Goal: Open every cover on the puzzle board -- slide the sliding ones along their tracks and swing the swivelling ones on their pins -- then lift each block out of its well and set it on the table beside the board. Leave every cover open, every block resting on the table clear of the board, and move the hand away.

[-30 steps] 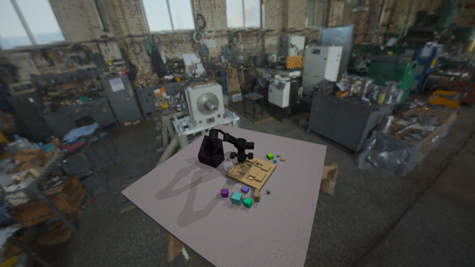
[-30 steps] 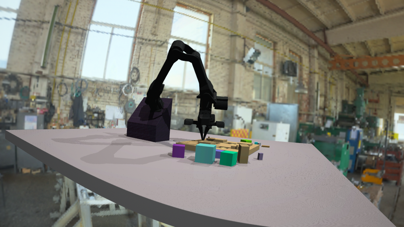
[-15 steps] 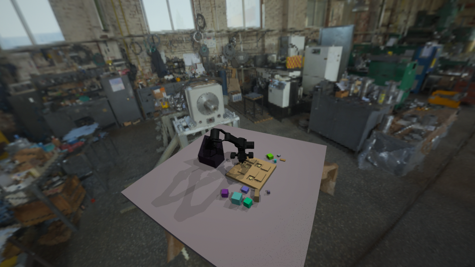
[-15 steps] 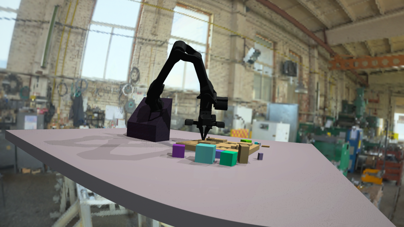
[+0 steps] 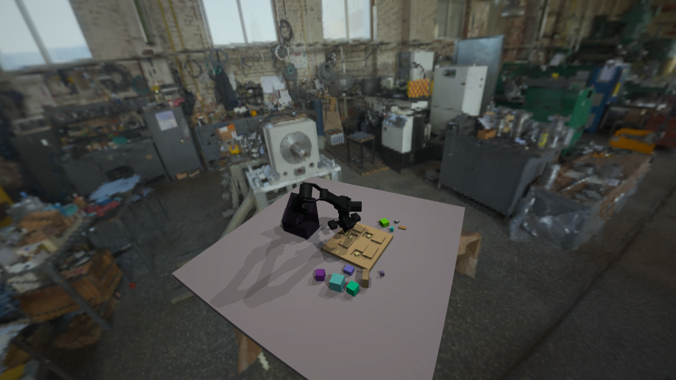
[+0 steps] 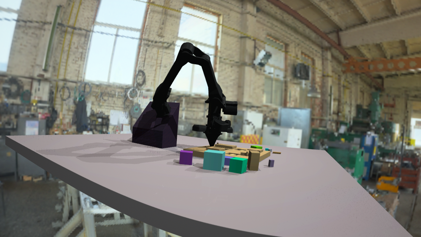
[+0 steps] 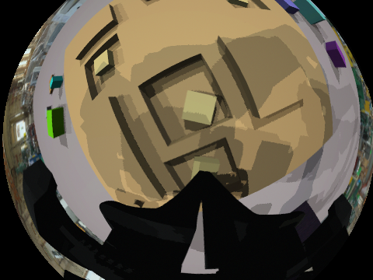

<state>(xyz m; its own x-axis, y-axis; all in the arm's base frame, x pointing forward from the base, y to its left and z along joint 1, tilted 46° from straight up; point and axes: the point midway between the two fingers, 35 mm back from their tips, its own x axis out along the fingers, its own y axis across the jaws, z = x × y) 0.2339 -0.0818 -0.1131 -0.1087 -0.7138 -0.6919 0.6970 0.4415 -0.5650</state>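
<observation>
The tan puzzle board (image 5: 336, 249) (image 7: 233, 23) lies in front of the arm base. Its raised covers are tan too: one cover (image 7: 272, 62) lies right of the middle well in the wrist view, another cover (image 7: 121, 155) at lower left. A pale yellow block (image 7: 200, 106) sits in the middle well. Another pale block (image 7: 102, 62) is in the left well, a third block (image 7: 238, 2) (image 5: 356, 253) in the well at the top edge. A further block (image 7: 205, 161) is in the well by my fingertips, partly hidden. My gripper (image 6: 211, 144) (image 7: 203, 176) is shut and empty, tips low at the board's base side.
Purple (image 5: 319, 274), turquoise (image 5: 337, 282), green (image 5: 352, 288), blue (image 5: 348, 269) and brown (image 5: 365, 277) blocks stand near the board's front edge, with a small violet one (image 5: 382, 273). A lime block (image 5: 384, 221), a cyan cube (image 5: 392, 229) and an orange strip (image 5: 402, 227) lie beyond it.
</observation>
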